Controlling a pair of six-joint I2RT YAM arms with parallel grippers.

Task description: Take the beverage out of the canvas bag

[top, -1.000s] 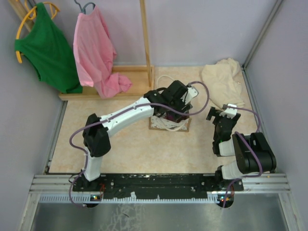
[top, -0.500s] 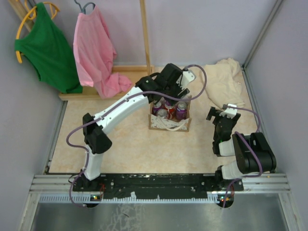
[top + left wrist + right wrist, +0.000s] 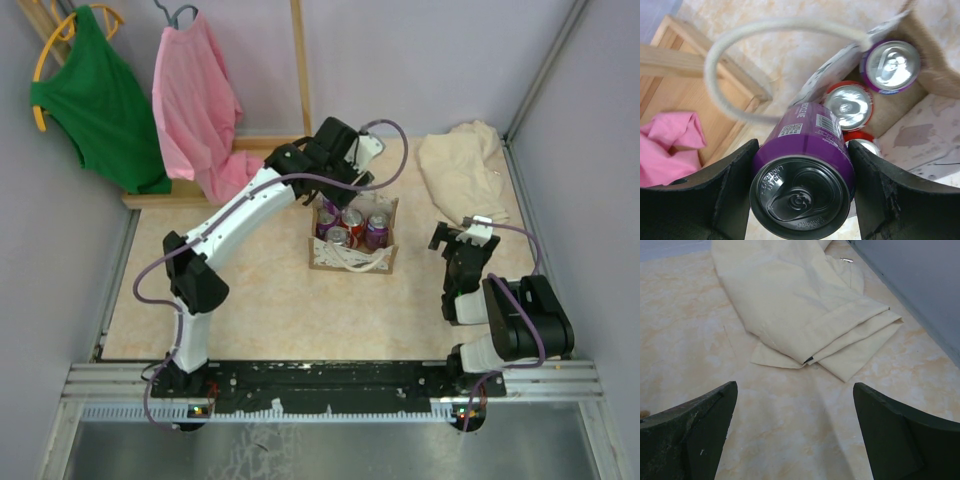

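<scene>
Right gripper (image 3: 795, 440) sits near its base, jaws spread wide and empty, over bare table beside the cream cloth (image 3: 800, 305). Canvas bag (image 3: 350, 262) stands mid-table, upright, with other cans (image 3: 352, 220) left inside. Left gripper (image 3: 802, 192) was down in the bag a second ago. Now it is raised and pulled back-left toward the wooden rack base (image 3: 685, 75), clamped on a purple can (image 3: 807, 132). The beverage looks clear of the bag, so probably only the set-down remains.
</scene>
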